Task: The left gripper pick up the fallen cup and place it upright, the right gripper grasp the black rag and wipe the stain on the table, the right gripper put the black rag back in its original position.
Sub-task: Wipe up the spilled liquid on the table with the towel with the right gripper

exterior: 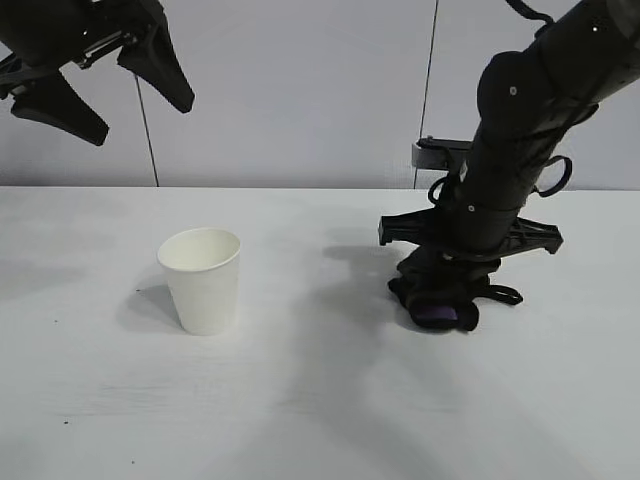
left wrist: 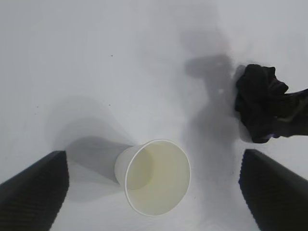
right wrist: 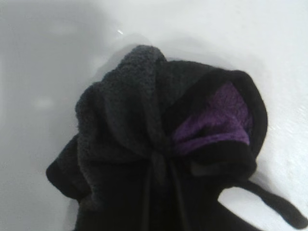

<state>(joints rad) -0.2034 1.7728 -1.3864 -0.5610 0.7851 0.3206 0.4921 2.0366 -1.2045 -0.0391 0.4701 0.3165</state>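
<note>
Nearby — cup upright, black rag

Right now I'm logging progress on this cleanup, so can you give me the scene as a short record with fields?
cup: white paper cup standing upright on the table, mouth up, looks empty
left pincer: raised above the table to the cup's left, fingers open, holding nothing
right pincer: lowered onto the rag, fingers hidden by the arm
rag: black rag with a purple patch, bunched on the table right of the cup
stain: none visible
</note>
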